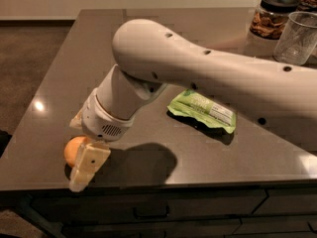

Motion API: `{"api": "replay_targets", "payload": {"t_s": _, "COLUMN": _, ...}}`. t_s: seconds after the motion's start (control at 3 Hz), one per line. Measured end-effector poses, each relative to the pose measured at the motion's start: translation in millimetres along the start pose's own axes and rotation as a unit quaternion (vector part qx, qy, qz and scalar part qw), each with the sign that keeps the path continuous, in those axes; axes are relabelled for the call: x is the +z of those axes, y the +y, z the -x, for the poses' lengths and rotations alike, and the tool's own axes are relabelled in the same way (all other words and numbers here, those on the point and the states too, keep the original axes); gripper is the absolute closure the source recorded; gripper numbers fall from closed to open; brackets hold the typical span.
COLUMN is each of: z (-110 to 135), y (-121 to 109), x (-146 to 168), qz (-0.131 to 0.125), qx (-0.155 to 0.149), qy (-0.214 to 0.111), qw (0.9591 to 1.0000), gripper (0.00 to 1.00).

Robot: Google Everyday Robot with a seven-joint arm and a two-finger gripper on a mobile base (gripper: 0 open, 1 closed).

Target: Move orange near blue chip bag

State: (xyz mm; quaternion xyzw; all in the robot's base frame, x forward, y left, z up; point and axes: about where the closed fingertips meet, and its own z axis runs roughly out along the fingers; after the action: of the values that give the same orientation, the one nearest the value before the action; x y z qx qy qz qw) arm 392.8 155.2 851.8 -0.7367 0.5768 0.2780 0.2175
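The orange lies on the dark tabletop near the front left corner. My gripper hangs from the big white arm and sits right at the orange, covering its right side. Only the left part of the orange shows. I cannot see whether the gripper touches the fruit. The blue chip bag is hidden behind the arm.
A light green bag with a white label lies mid-table, right of the gripper. A jar with a black lid and a clear plastic cup stand at the back right. The table's front edge runs just below the orange.
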Motion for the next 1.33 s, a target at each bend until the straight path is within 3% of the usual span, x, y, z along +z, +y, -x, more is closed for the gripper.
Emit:
{"api": "replay_targets", "payload": {"t_s": 0.67, "z": -2, "y": -18, "x": -10, "qz": -0.009, "qx": 0.018, "qy": -0.010, "qw": 0.9998, "gripper": 0.62}}
{"api": "replay_targets", "payload": {"t_s": 1.0, "z": -15, "y": -63, "x": -39, "qz": -0.046, "qx": 0.071, "qy": -0.009, "qw": 0.9964, "gripper": 0.93}}
{"api": "replay_targets", "payload": {"t_s": 1.33, "z": -30, "y": -102, "x": -60, "qz": -0.082, "qx": 0.126, "qy": -0.014, "qw": 0.9886, "gripper": 1.00}}
